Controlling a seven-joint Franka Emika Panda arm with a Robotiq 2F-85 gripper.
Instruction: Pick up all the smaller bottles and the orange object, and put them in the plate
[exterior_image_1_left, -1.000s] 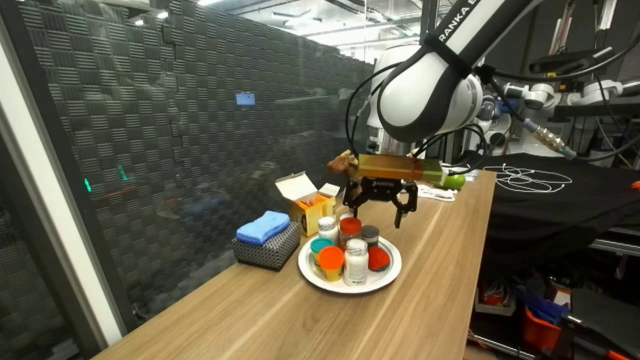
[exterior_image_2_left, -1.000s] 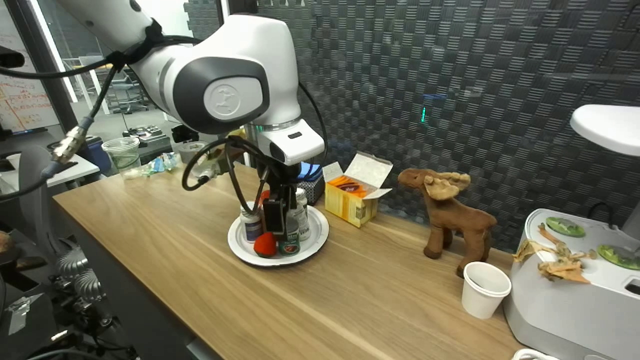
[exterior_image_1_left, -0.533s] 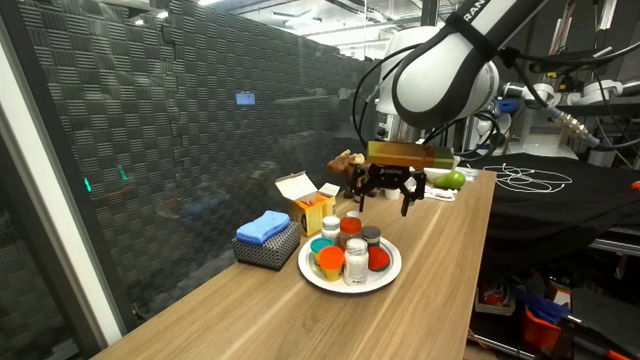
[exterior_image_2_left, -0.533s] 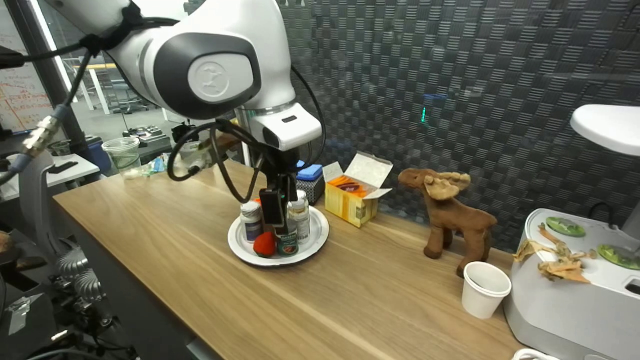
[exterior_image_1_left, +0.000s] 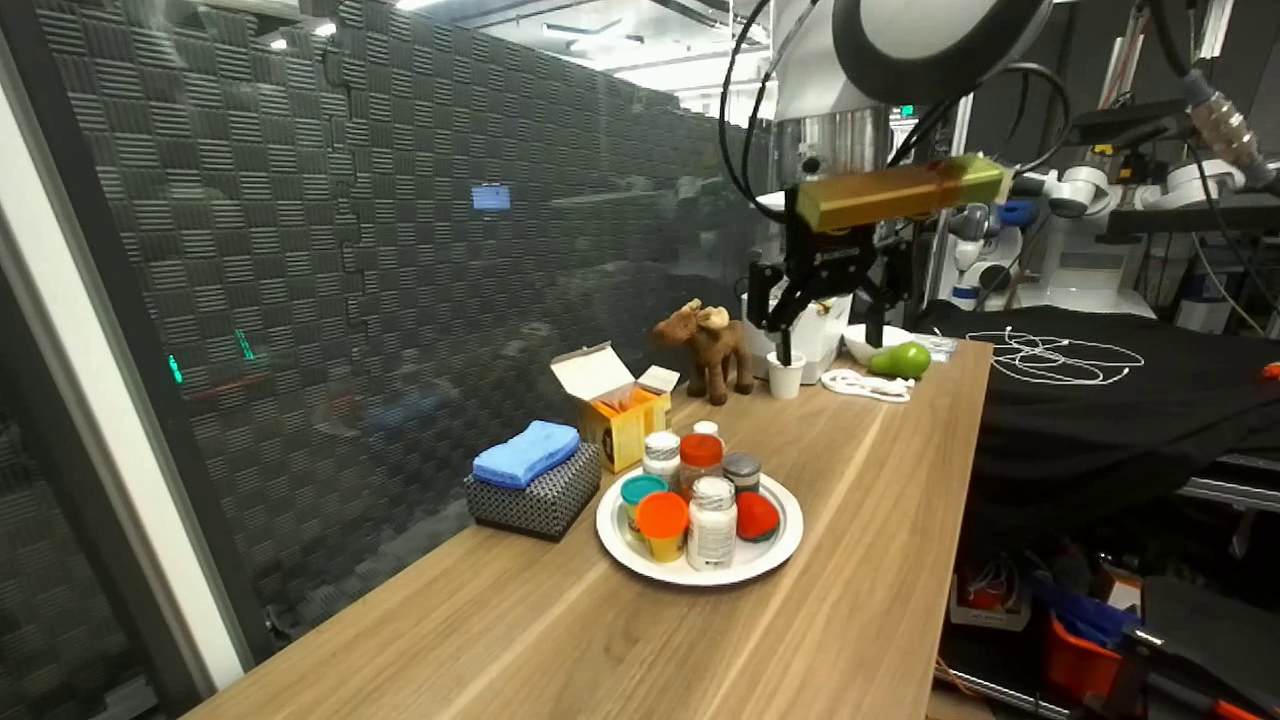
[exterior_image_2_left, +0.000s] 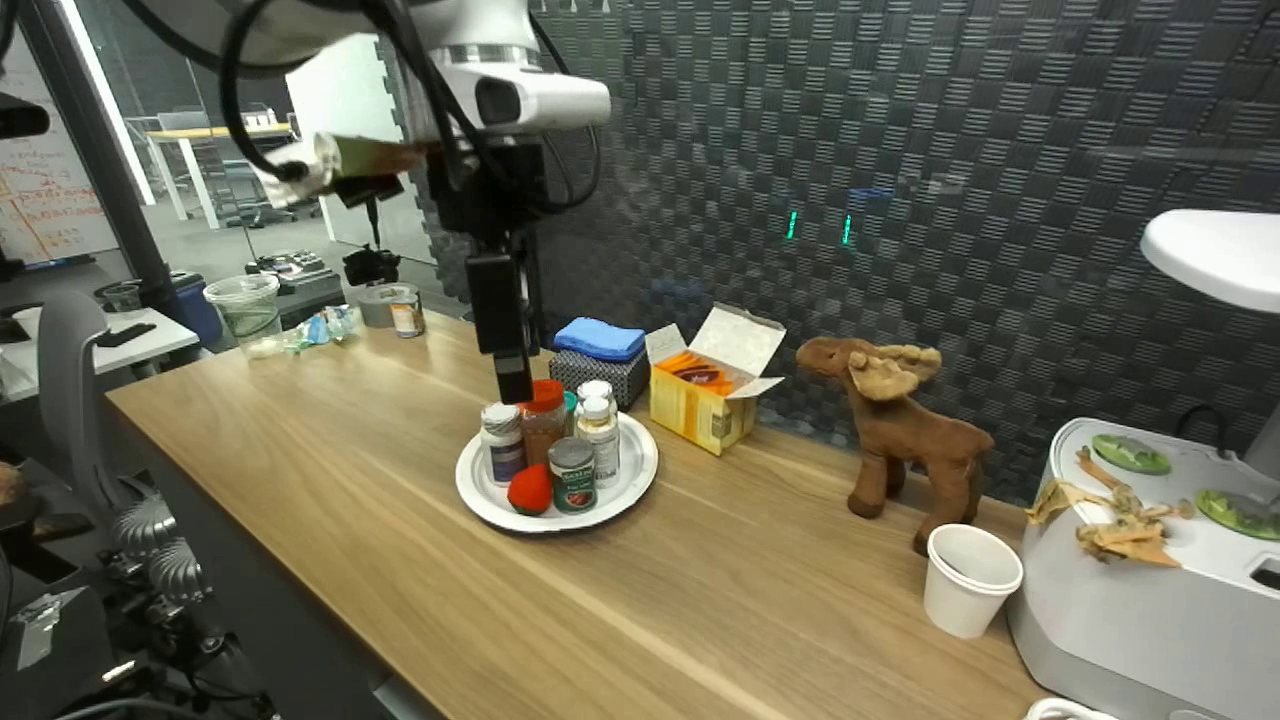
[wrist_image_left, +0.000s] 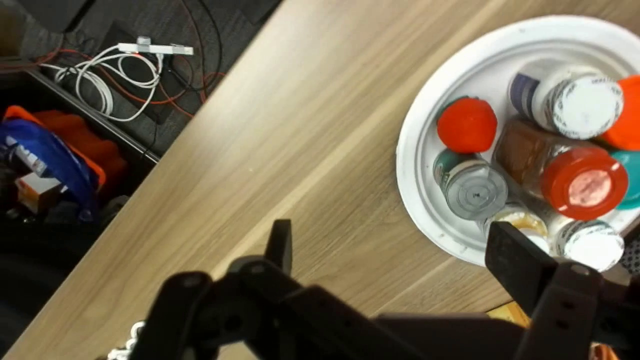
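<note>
Wrist view makes us think this one's basically a wrap tbh. Gripper (wrist_image_left: 390, 232) has its jaws spread wide w/ nothing between them, hanging up over the table (wrist_image_left: 310, 175), & afaict it isn't touching any bottle. Both exterior views back that up.

Everything we'd count as task stuff looks to be in the plate (wrist_image_left: 412, 145): white-capped bottles (exterior_image_1_left: 712, 530), red-capped jar (exterior_image_1_left: 700, 462), grey-lidded jar (wrist_image_left: 477, 192), teal-lidded tub (exterior_image_1_left: 643, 489), orange-lidded tub (exterior_image_1_left: 662, 520). "Orange object" is ambiguous imo: could be that last tub or the round red-orange lump (wrist_image_left: 467, 125) just beside the grey-lidded jar, but both are in there so nvm. A couple of bases are hidden, so we can't swear every bottle stands flat.

Step in hand, by our guess: placing done, just the clean exit left. Next move prob = go up & away, no low swing over the plate b/c it's packed & one bump could topple a few.

Only q: small labelled can (exterior_image_2_left: 407, 317) at the table's far end in an exterior view. Can't tell if it counts. If yes, we'd need one more careful grab, then squeeze it in somewhere.
</note>
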